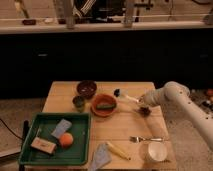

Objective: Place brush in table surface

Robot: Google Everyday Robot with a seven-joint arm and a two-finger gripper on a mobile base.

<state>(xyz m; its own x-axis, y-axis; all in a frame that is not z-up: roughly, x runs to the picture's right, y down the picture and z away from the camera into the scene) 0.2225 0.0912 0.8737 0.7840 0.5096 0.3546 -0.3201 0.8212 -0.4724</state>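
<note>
The brush has a pale handle and a small dark bristle head pointing left. It lies near level, low over the right-centre of the light wooden table surface. My gripper comes in from the right on the white arm and sits at the handle's right end, shut on the brush. I cannot tell whether the brush touches the tabletop.
An orange bowl holding something green stands just left of the brush, with a dark bowl and a small green cup beyond it. A green tray sits front left. A fork, white cup, yellowish stick and blue-grey cloth lie in front.
</note>
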